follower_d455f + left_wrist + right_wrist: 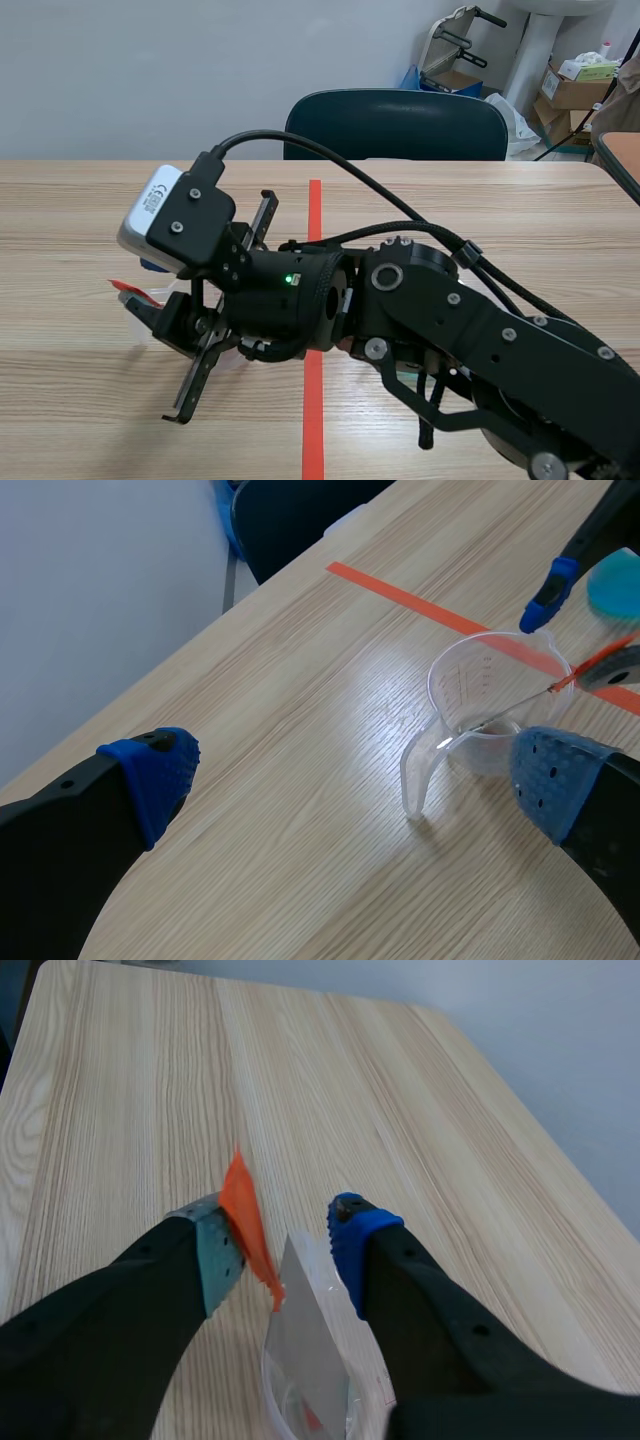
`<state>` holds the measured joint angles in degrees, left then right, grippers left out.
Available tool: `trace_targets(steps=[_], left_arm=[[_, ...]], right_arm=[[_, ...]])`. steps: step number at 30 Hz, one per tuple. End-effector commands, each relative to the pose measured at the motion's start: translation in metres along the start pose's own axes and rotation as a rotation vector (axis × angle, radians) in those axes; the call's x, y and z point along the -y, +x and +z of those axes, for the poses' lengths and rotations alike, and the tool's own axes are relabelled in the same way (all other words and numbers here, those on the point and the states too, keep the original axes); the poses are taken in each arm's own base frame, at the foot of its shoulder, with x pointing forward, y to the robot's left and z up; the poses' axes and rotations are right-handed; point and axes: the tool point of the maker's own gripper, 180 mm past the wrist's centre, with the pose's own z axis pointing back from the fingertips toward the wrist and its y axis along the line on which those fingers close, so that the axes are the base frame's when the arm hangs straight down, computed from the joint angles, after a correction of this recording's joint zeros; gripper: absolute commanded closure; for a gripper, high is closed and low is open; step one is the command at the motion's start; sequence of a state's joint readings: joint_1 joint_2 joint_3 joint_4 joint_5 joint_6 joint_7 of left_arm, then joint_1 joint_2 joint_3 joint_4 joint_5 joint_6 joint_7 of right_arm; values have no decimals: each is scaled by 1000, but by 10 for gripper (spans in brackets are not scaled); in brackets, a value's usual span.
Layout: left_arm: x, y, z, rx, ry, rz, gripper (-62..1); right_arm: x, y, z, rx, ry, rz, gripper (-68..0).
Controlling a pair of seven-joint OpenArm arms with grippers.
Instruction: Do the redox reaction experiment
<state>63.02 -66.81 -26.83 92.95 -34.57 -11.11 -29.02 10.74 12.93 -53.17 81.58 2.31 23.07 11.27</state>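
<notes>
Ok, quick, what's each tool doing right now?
Left tool: open, holding nothing.
Right tool: closing, red-ended grey strip against one pad.

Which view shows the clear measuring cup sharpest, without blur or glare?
Left wrist view: measuring cup sharp, faint sheen on the table beside it; right wrist view: cup blurred, close under the right gripper; scene view: right arm hides most of it.

A clear handled measuring cup (478,705) stands upright, a thin grey strip with an orange-red end (246,1218) slanting into it.

One clear measuring cup (478,695), one grey strip with an orange-red end (245,1218), one dark chair (395,125)
</notes>
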Motion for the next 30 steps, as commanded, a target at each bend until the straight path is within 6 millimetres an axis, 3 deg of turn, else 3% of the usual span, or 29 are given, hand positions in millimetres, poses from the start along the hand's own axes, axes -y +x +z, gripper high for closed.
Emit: trace_targets(steps=[1,7,14,20,30], left_arm=[[3,9,1,42,8,19,-623],[2,1,14,46,78,72,-623],[9,-4,32,69,152,131,-623],[20,-3,37,69,164,113,-623],[43,13,30,102,82,72,-623]], right_arm=[[8,12,1,43,-17,21,-145],[16,17,10,77,-33,35,-7],[36,32,17,101,-81,69,-8],[31,46,18,64,-35,99,-8],[27,90,22,54,-30,76,-8]])
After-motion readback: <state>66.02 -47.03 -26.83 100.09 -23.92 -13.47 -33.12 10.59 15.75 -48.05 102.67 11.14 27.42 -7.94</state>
